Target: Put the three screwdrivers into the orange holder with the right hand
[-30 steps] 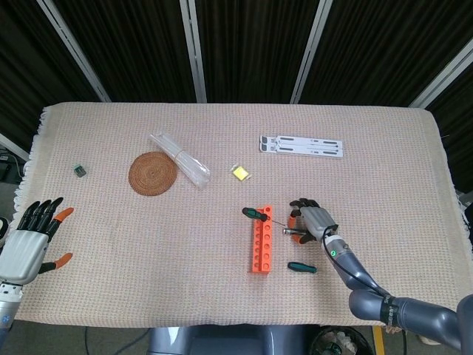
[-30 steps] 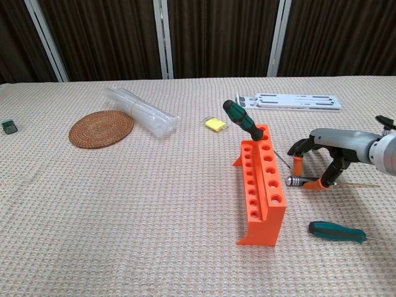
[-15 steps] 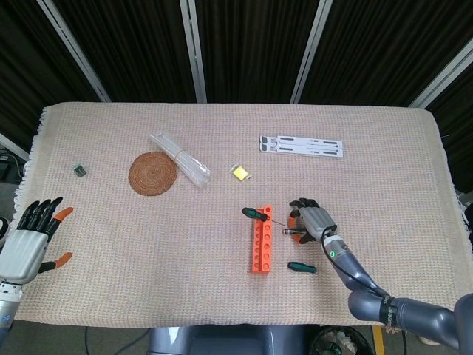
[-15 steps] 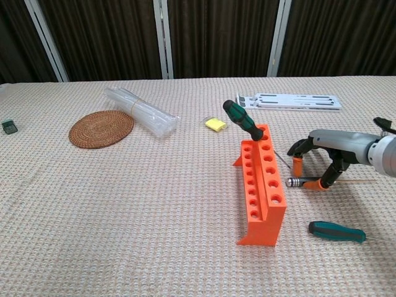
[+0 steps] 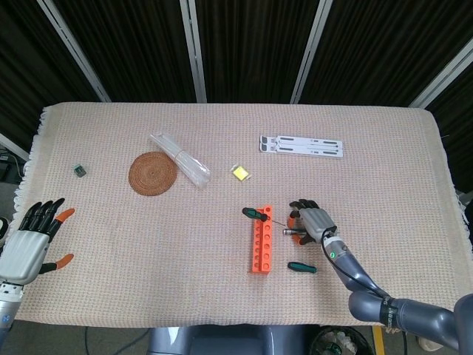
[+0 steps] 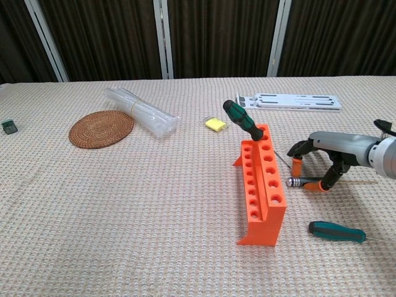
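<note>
An orange holder [image 5: 261, 240] [image 6: 263, 185] stands mid-table. One green-handled screwdriver [image 5: 253, 214] [image 6: 242, 120] sits in its far end, leaning left. Just right of the holder a silver-ended screwdriver [image 5: 290, 231] [image 6: 300, 181] lies on the cloth, its thin shaft pointing right. My right hand [image 5: 312, 222] [image 6: 328, 151] arches over it, its orange-tipped fingers curled around the handle. A second green-handled screwdriver [image 5: 301, 267] [image 6: 337, 231] lies loose nearer the front, right of the holder. My left hand [image 5: 33, 240] hovers at the table's left edge with fingers spread, holding nothing.
A round woven coaster [image 5: 153, 172] and a clear plastic bundle [image 5: 179, 160] lie at the back left. A small yellow item [image 5: 241, 173] sits behind the holder, a white bracket [image 5: 301, 146] further back right. A small dark object [image 5: 80, 171] lies far left.
My right hand has shifted very slightly to the right over the silver-ended screwdriver. Holder, both green screwdrivers and left hand have stayed put.
</note>
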`<state>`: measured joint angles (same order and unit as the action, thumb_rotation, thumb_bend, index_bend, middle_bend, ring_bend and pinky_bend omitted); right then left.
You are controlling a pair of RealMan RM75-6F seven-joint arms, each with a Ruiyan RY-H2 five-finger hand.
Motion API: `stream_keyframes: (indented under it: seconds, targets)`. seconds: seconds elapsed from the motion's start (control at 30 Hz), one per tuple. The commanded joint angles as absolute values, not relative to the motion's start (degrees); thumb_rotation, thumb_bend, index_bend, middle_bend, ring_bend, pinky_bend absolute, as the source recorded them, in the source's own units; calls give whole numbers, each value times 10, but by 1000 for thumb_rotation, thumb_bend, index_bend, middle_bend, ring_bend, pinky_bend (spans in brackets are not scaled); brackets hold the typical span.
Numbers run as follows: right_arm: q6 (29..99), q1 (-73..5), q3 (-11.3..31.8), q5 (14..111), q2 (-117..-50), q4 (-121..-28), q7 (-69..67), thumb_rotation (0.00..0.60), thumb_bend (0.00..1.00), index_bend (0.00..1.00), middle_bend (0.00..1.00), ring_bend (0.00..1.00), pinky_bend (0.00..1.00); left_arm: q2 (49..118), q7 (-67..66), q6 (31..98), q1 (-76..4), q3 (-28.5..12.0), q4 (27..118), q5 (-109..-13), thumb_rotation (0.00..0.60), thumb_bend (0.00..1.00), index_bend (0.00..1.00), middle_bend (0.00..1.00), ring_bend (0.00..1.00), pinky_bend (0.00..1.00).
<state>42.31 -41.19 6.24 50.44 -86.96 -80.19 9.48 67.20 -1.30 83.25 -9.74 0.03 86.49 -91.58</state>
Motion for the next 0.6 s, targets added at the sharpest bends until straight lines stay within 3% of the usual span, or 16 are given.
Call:
stream_keyframes:
  seconds: [0.03,0.6]
  targets:
    - [424,-412,63,504,-871,-800,95,600,318,476,138,0,0,672,-12,832,-97,0,864,-915,600,142,151,0,0,0]
    - [444,-400,69,510,-852,-816,91,600,380,538,158,0,0,673,-3,835,-95,1,856,-914,600,141,151,0,0,0]
